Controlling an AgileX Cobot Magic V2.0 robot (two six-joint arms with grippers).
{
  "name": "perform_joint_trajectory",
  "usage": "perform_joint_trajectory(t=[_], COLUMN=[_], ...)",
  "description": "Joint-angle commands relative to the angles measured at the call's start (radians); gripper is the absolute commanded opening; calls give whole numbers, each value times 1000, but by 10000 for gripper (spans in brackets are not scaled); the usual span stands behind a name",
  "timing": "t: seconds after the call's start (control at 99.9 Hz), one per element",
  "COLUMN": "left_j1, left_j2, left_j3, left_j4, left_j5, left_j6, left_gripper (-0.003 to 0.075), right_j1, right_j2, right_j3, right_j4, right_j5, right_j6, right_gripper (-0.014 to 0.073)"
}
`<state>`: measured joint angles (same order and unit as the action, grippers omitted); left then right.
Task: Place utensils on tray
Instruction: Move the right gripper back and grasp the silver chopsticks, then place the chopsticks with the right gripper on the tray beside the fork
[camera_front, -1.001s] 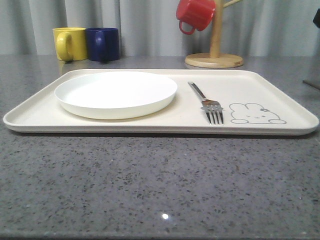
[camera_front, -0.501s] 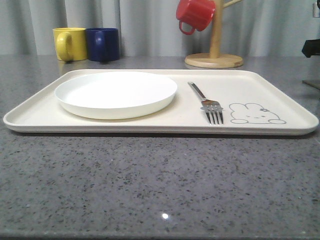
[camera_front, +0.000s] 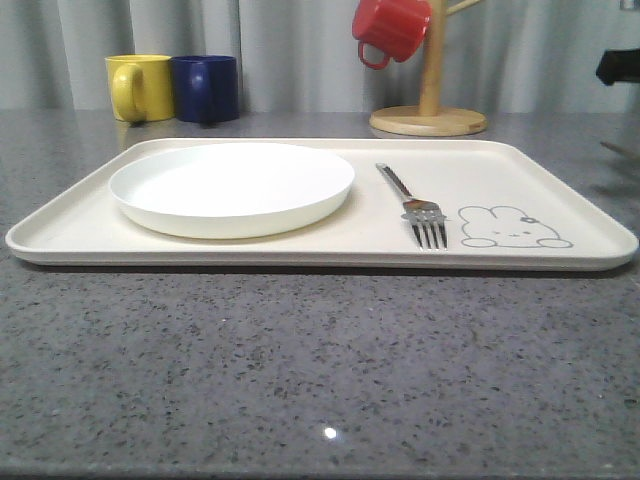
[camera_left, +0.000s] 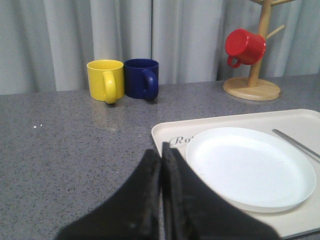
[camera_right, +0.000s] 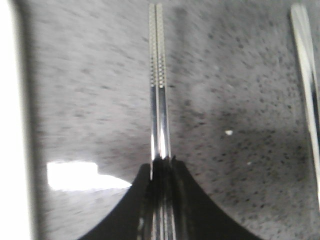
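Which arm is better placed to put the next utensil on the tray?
Right. The right gripper is shut on the chopsticks, over the counter beside the tray. The left gripper is shut and holds nothing.

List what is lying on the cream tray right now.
On the tray lie a white plate and, to its right, a fork, tines toward the camera. The chopsticks are clamped in the right gripper.

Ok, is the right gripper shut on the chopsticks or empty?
Shut on them: the right gripper has its fingers pinched around the chopsticks, which stick out above the grey counter.
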<state>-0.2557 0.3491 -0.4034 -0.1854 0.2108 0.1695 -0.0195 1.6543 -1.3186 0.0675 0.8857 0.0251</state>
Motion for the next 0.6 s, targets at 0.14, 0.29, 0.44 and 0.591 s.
perform_joint_trajectory(t=[0.14, 0.29, 0.44, 0.591], left_j1=[-4, -4, -4, -4], left_j2=[6, 6, 6, 6], left_j3=[-28, -28, -28, -28], left_j4=[-4, -4, -4, -4], left_j5=[-82, -82, -82, -82], left_j6=[-3, -3, -3, -3], left_gripper=[-18, -18, -18, -18], right_j1=[137, 254, 358, 422], right_j2=[-163, -163, -139, -93], right_j3=[-41, -41, -41, -41], right_j4=[14, -30, -114, -186], right_j5=[-29, -45, -78, -94], right_j6=[135, 274, 408, 521], right_gripper=[-13, -13, -13, -13])
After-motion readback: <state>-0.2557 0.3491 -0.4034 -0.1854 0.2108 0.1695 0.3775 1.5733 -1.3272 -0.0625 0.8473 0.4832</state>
